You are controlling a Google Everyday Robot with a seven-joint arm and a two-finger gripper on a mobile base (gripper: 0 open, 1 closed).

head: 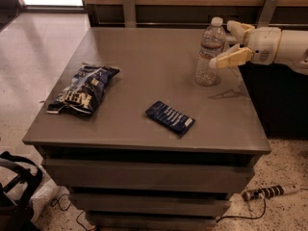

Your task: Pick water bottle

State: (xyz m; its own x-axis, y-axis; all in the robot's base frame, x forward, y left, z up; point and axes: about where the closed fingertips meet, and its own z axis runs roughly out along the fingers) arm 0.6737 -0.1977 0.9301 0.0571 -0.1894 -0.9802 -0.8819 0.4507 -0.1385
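Bottle: small clear ribbed plastic water bottle [210, 57], white-capped, upright near the grey tabletop's [154, 52] far right corner.
Claw: cream two-finger gripper [223, 44], spread, empty, over the right edge.
Relation: bottle just inboard of it, axis vertical.

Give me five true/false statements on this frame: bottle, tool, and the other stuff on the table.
1. The water bottle stands upright on the table. True.
2. The tool reaches in from the picture's left side. False: it comes in from the right edge and sits at the bottle's right side, open, with its fingers spread.
3. A dark blue chip bag lies on the left part of the table. True.
4. The small blue packet lies on the floor. False: it lies flat on the table, near the middle of the front edge.
5. The bottle is lifted off the table. False: its base rests on the tabletop.
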